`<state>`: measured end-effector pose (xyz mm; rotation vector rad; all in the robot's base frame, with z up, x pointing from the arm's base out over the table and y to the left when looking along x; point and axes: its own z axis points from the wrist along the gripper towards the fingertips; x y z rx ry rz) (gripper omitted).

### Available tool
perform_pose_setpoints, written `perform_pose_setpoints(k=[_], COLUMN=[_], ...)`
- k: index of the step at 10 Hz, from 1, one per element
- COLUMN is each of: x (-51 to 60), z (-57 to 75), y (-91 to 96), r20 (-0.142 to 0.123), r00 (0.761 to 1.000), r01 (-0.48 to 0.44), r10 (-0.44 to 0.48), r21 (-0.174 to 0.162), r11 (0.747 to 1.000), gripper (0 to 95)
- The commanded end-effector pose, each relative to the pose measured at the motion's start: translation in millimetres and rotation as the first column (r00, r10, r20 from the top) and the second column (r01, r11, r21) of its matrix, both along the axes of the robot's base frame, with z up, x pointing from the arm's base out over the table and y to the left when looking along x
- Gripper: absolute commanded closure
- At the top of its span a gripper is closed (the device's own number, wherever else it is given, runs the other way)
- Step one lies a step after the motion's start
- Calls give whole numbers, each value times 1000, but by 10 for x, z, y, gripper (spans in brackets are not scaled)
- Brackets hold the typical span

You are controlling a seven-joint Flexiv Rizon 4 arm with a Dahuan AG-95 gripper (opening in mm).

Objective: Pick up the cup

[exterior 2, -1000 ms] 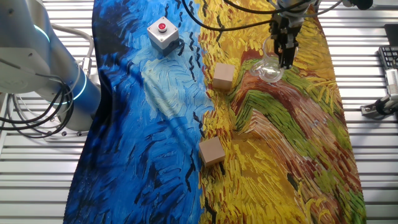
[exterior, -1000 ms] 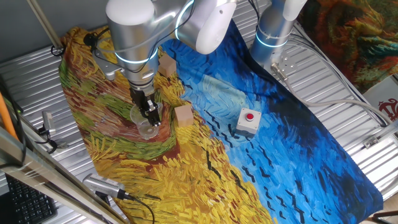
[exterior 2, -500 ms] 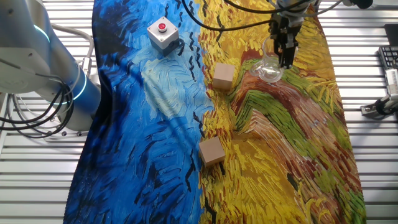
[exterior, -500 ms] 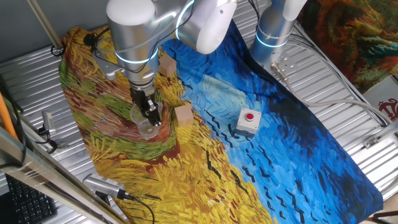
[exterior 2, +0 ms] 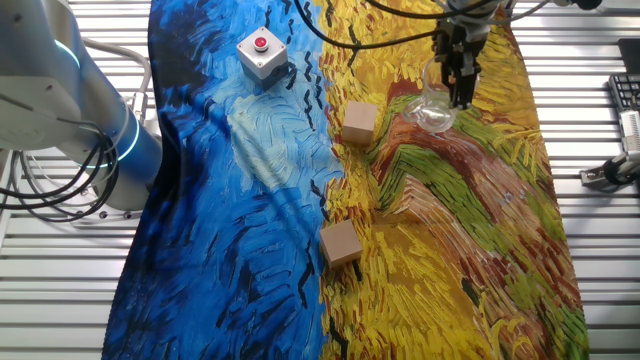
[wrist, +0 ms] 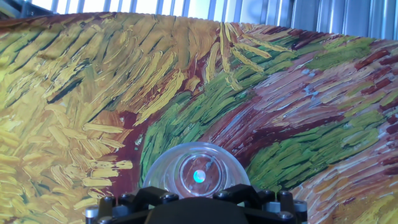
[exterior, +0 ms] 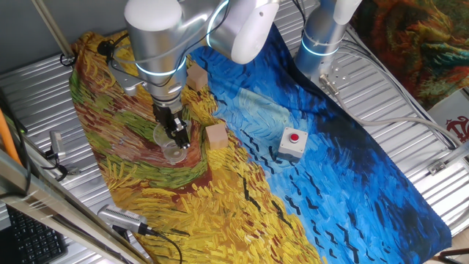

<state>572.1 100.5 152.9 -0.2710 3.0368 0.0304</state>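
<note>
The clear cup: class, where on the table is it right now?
In one fixed view the cup sits on the yellow-green part of the painted cloth, at the gripper, just left of a wooden cube. The hand view shows it directly below the fingers.

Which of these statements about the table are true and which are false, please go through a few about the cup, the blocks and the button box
1. The pincer is above the cup. True.
2. The cup is made of solid tan wood. False: it is clear and see-through; the cloth shows through it in the hand view.
3. Two wooden cubes sit on the cloth, one nearer the cup than the other. True.
4. The button box has a green button on top. False: the button is red.
5. The button box sits on the blue part of the cloth. True.
6. The cup is stacked on top of a wooden cube. False: it is beside the nearer cube, not on it.
</note>
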Motion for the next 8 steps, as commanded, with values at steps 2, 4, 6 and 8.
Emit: perform_pose_setpoints(k=[2,4,6,8], x=[-6,-9,-14,-18], z=[4,13,28,38], y=[0,2,4,5], r20=[-1,0,-1,-1], r00=[1000,1000,1000,1000], r01=[6,4,4,4], r10=[-6,-4,-4,-4], r21=[-5,-4,-4,-3], r11=[1000,1000,1000,1000], gripper=[950,950,950,950])
